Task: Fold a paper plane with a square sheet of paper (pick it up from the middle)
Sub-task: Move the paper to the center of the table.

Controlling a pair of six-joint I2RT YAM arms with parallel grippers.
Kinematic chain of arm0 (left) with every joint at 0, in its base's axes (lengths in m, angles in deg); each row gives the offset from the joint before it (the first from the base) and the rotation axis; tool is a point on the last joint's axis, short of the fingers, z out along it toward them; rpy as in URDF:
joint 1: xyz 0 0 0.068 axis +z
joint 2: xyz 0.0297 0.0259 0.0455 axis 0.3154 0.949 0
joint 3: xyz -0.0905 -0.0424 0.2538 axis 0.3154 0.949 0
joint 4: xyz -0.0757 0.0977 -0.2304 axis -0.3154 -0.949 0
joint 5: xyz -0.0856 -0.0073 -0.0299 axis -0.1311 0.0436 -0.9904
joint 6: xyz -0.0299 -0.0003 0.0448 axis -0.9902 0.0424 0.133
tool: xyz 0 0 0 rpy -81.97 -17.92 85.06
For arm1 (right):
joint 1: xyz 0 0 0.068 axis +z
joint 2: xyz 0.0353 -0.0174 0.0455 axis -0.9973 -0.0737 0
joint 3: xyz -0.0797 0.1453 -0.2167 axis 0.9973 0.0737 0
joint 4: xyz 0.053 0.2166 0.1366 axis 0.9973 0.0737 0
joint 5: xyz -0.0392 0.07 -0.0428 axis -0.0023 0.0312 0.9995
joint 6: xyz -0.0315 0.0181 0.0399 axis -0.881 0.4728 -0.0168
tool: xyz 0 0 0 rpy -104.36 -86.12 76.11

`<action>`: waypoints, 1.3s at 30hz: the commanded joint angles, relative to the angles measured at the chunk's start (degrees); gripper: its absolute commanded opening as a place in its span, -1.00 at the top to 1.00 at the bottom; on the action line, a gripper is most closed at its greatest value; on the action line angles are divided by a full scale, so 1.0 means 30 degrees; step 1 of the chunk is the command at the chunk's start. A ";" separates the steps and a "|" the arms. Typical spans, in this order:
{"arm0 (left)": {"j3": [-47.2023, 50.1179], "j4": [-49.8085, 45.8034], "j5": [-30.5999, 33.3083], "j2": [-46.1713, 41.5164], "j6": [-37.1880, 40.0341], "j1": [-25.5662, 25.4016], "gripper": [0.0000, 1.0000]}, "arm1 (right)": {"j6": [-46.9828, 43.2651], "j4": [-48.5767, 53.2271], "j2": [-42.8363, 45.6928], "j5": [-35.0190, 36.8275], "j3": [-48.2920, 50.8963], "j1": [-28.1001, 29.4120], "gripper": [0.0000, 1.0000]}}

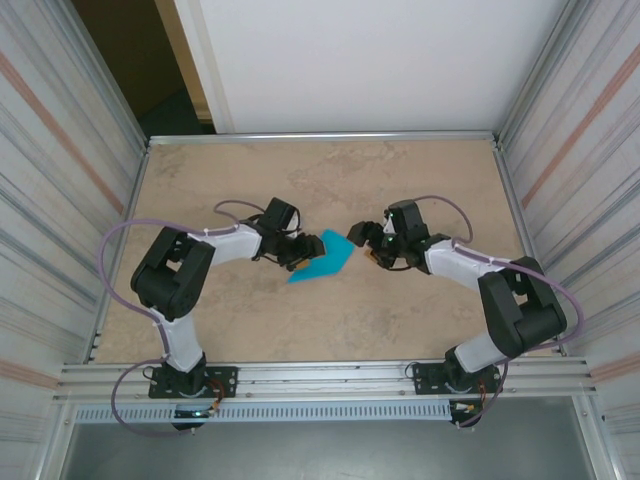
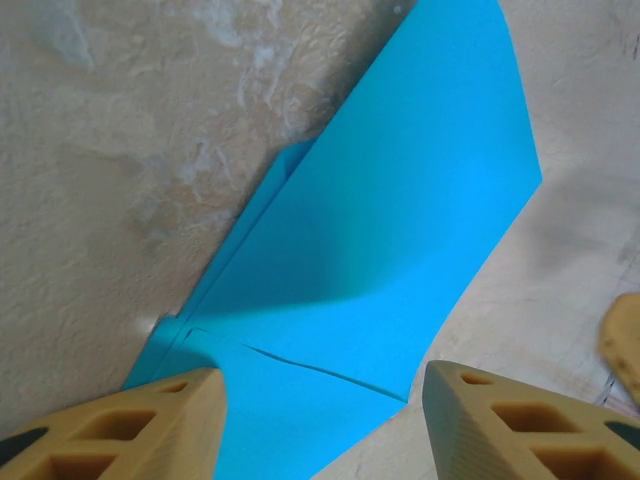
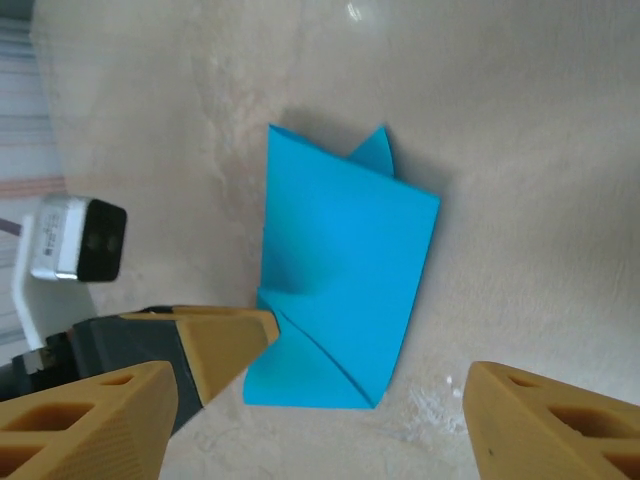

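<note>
The square sheet of paper (image 1: 325, 258) is bright teal and lies flat on the table, folded over on itself with creased flaps and a pointed end. My left gripper (image 1: 298, 252) sits at its left end and my right gripper (image 1: 366, 246) at its right end. In the left wrist view the sheet (image 2: 400, 230) runs between the tan fingers (image 2: 150, 425) of my left gripper (image 2: 320, 430), which stand wide apart. In the right wrist view my right gripper (image 3: 320, 430) is open just short of the sheet (image 3: 340, 270), while a left fingertip (image 3: 225, 345) touches its edge.
The beige stone-patterned table (image 1: 330, 180) is fenced by striped cloth on both sides and an aluminium rail (image 1: 330, 378) at the near edge. The left wrist camera (image 3: 80, 238) shows in the right wrist view. Bare tabletop lies behind and in front of the sheet.
</note>
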 commanded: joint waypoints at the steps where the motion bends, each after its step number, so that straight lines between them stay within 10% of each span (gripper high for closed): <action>1: 0.0705 -0.0012 0.0435 -0.0297 -0.1386 0.0223 -0.09 | 0.2136 -0.0920 -0.0622 -0.0304 0.0322 0.0893 -0.37; 39: 0.1449 0.0735 -0.0603 -0.0101 -0.2494 0.0850 -0.08 | 0.6750 -0.6060 -0.4012 -0.0022 0.1299 0.3108 0.39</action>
